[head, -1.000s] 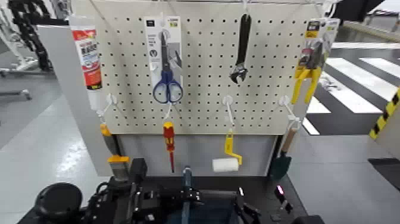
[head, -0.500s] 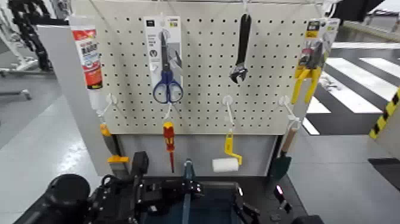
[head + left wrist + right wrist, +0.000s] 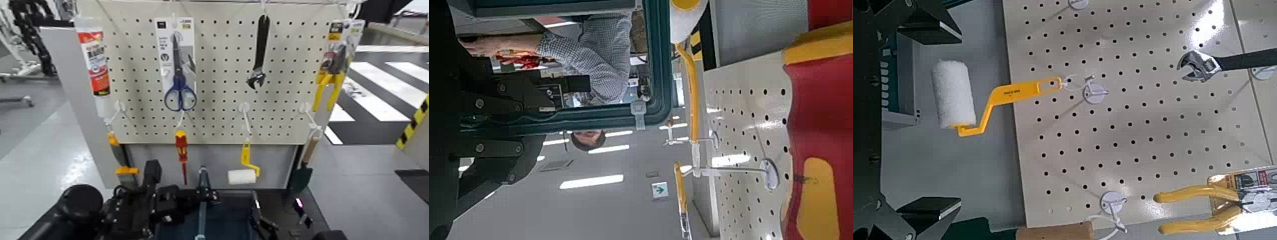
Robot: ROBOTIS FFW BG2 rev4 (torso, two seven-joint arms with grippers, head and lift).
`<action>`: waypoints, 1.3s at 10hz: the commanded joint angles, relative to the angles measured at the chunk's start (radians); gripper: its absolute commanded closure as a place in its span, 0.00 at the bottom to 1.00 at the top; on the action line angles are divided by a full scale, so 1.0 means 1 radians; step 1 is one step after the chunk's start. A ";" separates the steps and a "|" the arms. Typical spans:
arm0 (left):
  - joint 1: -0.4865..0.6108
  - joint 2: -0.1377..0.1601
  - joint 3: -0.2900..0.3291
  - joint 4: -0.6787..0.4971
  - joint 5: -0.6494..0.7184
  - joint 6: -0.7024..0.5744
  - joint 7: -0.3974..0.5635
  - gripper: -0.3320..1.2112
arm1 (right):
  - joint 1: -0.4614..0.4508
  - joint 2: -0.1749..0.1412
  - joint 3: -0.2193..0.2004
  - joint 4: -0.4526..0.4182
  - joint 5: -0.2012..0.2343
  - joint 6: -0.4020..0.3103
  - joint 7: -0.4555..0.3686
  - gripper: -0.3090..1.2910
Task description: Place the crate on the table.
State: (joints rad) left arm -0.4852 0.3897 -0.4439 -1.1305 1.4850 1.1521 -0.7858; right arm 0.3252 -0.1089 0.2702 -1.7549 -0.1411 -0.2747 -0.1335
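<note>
In the head view, the crate (image 3: 230,223) is being gripped by its handle (image 3: 202,217) in the closed left gripper (image 3: 208,196), its body hanging below and spreading to both sides, while the open, empty right gripper (image 3: 951,122) is being kept beside it, farther from the handle.

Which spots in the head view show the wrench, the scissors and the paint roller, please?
Wrench (image 3: 260,48), head view, on its black handle.
Scissors (image 3: 180,81), head view, on the blue handles' top.
Paint roller (image 3: 241,177), head view, on its white sleeve.
</note>
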 commanded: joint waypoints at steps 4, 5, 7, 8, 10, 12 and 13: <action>-0.012 -0.008 -0.035 0.057 -0.002 -0.037 -0.058 0.99 | -0.002 0.000 0.003 0.002 -0.002 -0.004 0.000 0.29; -0.013 -0.008 -0.036 0.063 -0.002 -0.037 -0.059 0.99 | -0.002 0.000 0.003 0.002 -0.002 -0.004 0.000 0.29; -0.016 -0.008 -0.044 0.077 -0.003 -0.040 -0.066 0.99 | -0.002 0.000 0.001 0.005 -0.003 -0.011 0.000 0.28; -0.016 -0.009 -0.049 0.078 -0.003 -0.045 -0.070 0.97 | -0.002 0.000 0.001 0.005 -0.005 -0.011 0.000 0.28; -0.018 -0.009 -0.055 0.097 -0.003 -0.046 -0.078 0.96 | -0.002 0.000 0.001 0.008 -0.008 -0.017 0.000 0.28; -0.020 -0.009 -0.062 0.109 -0.003 -0.049 -0.085 0.95 | -0.003 0.000 0.001 0.012 -0.009 -0.021 0.000 0.28; -0.020 -0.009 -0.065 0.117 -0.003 -0.054 -0.087 0.94 | -0.003 0.000 0.001 0.012 -0.011 -0.024 0.000 0.28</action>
State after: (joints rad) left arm -0.5048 0.3801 -0.5074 -1.0182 1.4818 1.1006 -0.8725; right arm 0.3222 -0.1089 0.2715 -1.7428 -0.1506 -0.2974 -0.1335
